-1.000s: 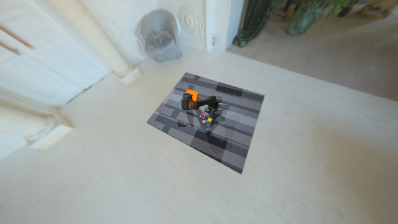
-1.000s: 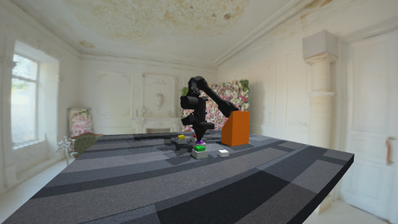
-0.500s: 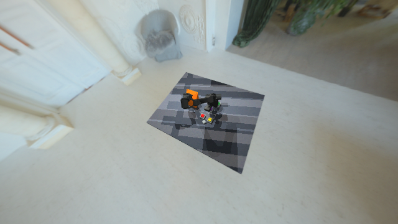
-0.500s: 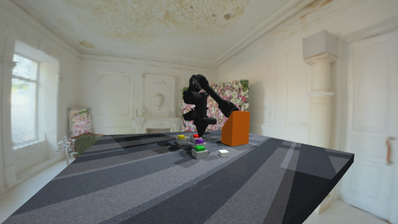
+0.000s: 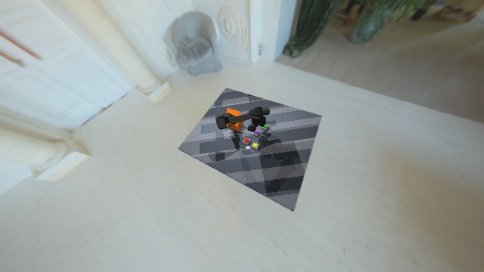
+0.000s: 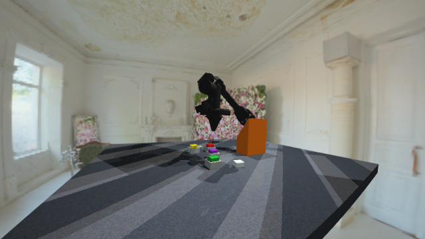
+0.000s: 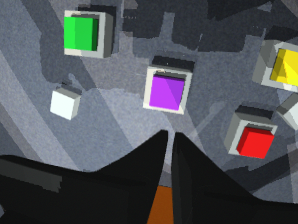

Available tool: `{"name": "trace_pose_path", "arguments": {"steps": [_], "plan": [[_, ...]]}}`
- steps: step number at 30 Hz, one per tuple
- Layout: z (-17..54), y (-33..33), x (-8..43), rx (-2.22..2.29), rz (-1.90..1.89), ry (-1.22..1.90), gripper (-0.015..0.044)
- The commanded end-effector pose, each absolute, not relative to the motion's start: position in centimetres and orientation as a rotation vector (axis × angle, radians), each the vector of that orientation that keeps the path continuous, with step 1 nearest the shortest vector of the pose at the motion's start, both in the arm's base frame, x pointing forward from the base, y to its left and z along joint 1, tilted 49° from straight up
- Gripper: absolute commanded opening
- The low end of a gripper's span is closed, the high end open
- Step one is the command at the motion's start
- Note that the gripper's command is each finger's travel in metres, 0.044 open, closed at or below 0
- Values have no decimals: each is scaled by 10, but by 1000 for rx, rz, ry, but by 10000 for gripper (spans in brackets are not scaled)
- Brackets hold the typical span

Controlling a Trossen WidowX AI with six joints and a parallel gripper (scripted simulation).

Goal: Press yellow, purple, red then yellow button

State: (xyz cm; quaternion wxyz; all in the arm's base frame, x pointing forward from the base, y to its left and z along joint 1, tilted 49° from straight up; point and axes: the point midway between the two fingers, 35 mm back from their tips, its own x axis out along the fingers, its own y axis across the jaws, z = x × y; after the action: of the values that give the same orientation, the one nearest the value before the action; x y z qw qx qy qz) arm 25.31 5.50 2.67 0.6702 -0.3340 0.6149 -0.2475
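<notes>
End effector (image 7: 168,137) closed, empty, hovering above purple button (image 7: 166,91); red button (image 7: 256,141) (then yellow (image 7: 288,68)) prob. left, I reckon.

green button (image 7: 83,34) | white block (image 7: 65,103) just beside | orange stand (image 6: 253,137) behind

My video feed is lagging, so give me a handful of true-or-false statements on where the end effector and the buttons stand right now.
1. The end effector is shut and holds nothing. True.
2. It is pressed down on the purple button. False: it hangs above the table, clear of that button.
3. The red button sits between the purple and green ones. False: purple sits between green and red.
4. A white block lies near the green button. True.
</notes>
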Motion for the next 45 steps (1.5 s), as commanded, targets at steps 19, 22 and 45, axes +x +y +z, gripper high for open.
{"name": "trace_pose_path", "arguments": {"steps": [19, 22, 45], "plan": [[68, -68, 227, -746, -570, 1383, 20], [68, -68, 227, -746, -570, 1383, 20], [47, -93, 231, -747, -572, 1382, 20]]}}
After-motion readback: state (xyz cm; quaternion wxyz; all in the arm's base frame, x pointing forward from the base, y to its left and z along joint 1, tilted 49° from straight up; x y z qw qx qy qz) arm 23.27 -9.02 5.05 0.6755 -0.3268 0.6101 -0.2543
